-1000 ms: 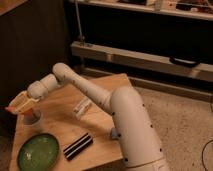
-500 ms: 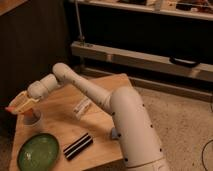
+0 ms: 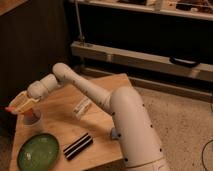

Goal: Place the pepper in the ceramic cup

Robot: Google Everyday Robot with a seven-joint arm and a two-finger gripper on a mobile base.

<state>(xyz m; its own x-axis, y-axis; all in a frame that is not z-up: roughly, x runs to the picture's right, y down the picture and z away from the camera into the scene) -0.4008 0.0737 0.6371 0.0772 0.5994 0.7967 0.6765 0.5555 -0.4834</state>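
My gripper (image 3: 19, 105) hangs at the left edge of the wooden table (image 3: 102, 127), just above the ceramic cup (image 3: 33, 120), a small pale round cup with no handle. An orange-red tip of the pepper (image 3: 10, 109) shows at the gripper's left end, at the fingertips. More orange-red shows at the cup's rim under the gripper; I cannot tell whether it is part of the pepper. The arm reaches from the white robot body at the lower right across the table.
A green round plate (image 3: 38, 151) lies at the table's front left. A black bar-shaped object (image 3: 78, 146) lies right of it. A white tube-shaped bottle (image 3: 82, 106) lies mid-table. A dark shelf unit with metal rails stands behind.
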